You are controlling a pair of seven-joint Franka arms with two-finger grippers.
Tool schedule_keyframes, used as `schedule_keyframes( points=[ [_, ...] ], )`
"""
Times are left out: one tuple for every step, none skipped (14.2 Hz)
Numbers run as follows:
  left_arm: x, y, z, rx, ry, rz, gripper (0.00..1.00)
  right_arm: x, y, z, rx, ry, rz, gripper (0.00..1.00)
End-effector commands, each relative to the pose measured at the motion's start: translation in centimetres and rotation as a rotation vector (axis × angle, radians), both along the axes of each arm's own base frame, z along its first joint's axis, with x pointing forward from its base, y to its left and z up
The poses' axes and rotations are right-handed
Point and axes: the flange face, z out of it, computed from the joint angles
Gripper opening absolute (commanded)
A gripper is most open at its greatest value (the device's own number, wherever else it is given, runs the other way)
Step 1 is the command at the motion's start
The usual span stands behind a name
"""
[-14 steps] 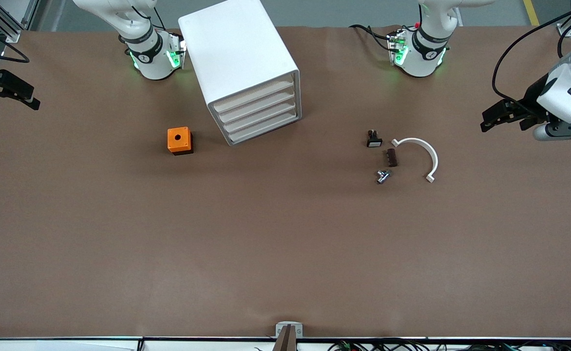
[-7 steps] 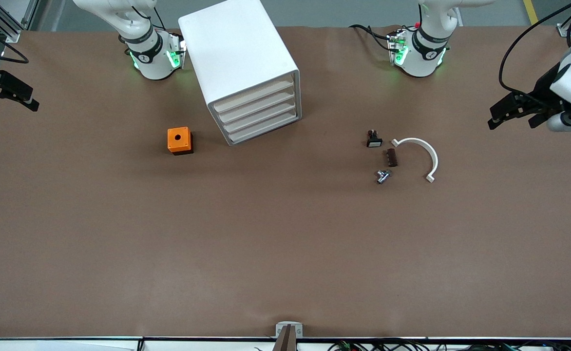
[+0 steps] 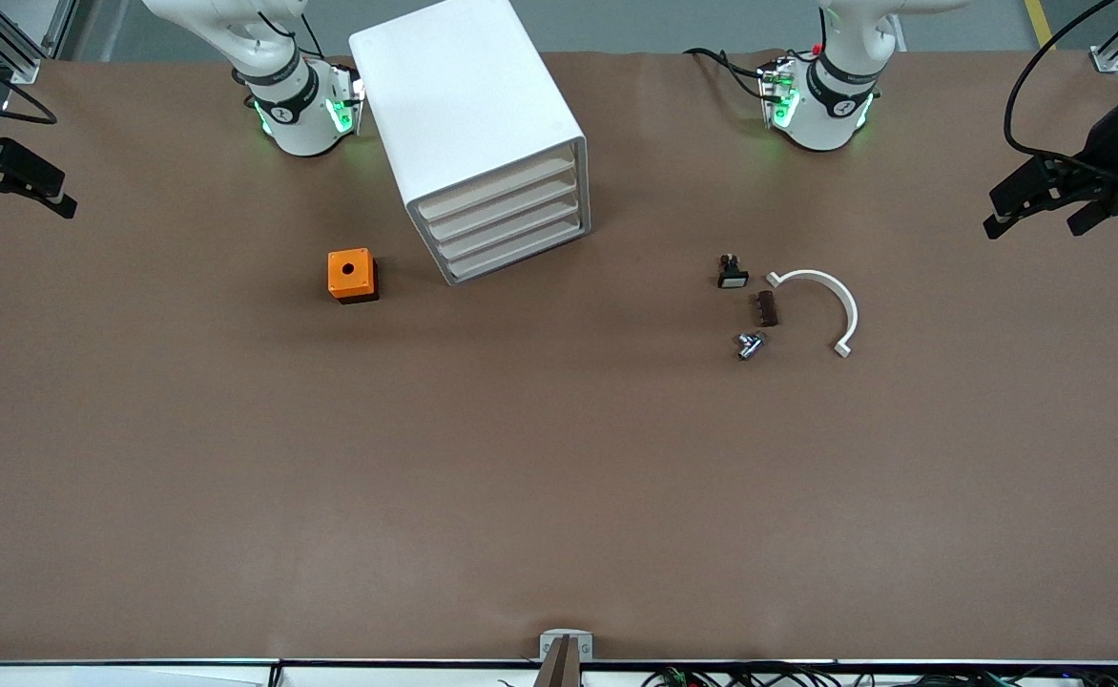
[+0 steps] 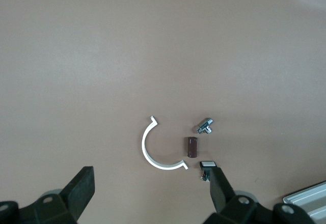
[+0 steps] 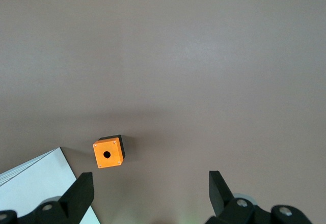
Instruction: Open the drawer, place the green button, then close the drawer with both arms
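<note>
Orange cube with a hole toward the right arm's end of the brown tabletop. Toward the left arm's end: black button with white face, brown block, metal fitting, white half-ring, none near an edge

No readable text — arm-base markings perhaps too small.

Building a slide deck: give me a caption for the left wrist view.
Left gripper open, high over the table, looking down on a white curved clip, brown block and metal fitting.
</note>
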Motion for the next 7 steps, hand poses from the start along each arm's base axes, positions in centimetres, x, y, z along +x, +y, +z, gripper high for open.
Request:
schedule_keyframes(
  points=[
    [0.55, 0.14, -0.34, 0.022, 0.023, -0.009, 1.0, -0.7, -0.01, 0.41, 0.0, -0.016, 0.012, 1.0],
    [0.53, 0.06, -0.48, 0.022, 0.03, -0.011, 1.0, -0.81, -0.16, 0.45, 0.001, -0.013, 0.009, 1.0],
    [0.5, -0.02, -0.56, 0.022, 0.038, -0.013, 1.0, -0.88, -0.31, 0.39, 0.001, -0.007, 0.006, 1.0],
    [0.5, -0.02, -0.56, 0.022, 0.038, -0.015, 1.0, -0.9, -0.31, 0.38, 0.001, -0.005, 0.006, 1.0],
    [0.5, -0.02, -0.56, 0.022, 0.038, -0.015, 1.0, -0.96, -0.23, 0.44, 0.002, -0.005, 0.008, 1.0],
    [0.49, -0.17, -0.49, 0.024, 0.036, -0.018, 1.0, -0.94, -0.23, 0.45, 0.001, -0.007, 0.008, 1.0],
    [0.49, -0.17, -0.42, 0.024, 0.035, -0.018, 1.0, -0.93, -0.31, 0.47, 0.001, -0.008, 0.006, 1.0]
  ],
)
